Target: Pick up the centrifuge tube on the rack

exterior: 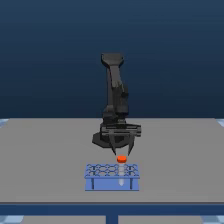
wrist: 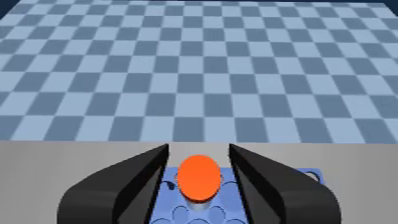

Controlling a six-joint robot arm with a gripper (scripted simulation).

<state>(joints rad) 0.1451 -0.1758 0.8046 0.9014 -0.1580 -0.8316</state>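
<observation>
Between the spread, empty fingers of the gripper (wrist: 199, 170), just above the rack (exterior: 112, 176), stands the orange-capped centrifuge tube (wrist: 198, 178); a sound grasp probably means descending a little, closing squarely below the cap, then lifting vertically.

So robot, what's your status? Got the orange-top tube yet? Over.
Gripper open, fingers either side of the cap. Centrifuge tube upright in the rack, not gripped yet. Nothing in the way.

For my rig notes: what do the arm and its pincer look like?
The arm is a slim, jointed black column with a matte finish. The pincer is black too, with a wide boxy base and two tapering, wedge-shaped fingers. No cables or markings show.
</observation>
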